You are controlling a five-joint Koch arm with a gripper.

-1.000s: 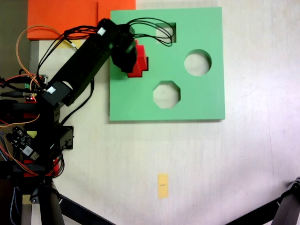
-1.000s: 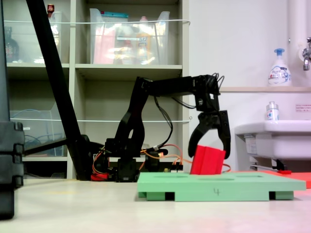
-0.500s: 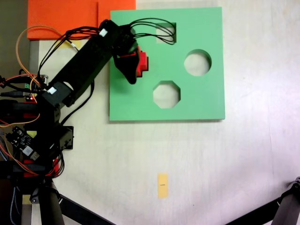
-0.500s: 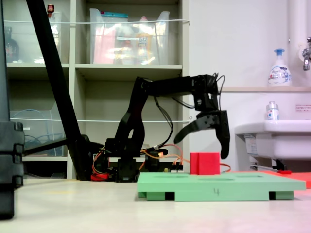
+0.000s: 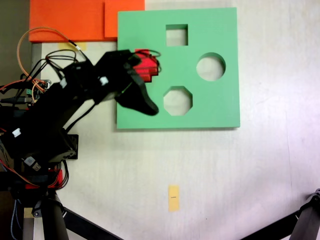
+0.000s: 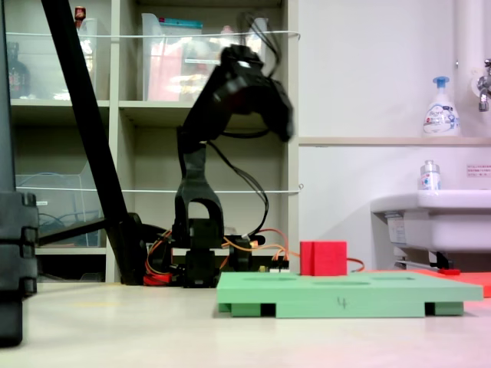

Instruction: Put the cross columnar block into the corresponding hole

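Half the red block (image 5: 149, 65) hidden (arm (image 5: 90, 90)).

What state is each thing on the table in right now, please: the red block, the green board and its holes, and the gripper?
Red block: upright on the green board, free of the gripper, top standing above the board.
Green board: flat on the table.
Square hole: empty.
Round hole: empty.
Octagonal hole: empty.
Gripper: raised high above the board, holding nothing; open.
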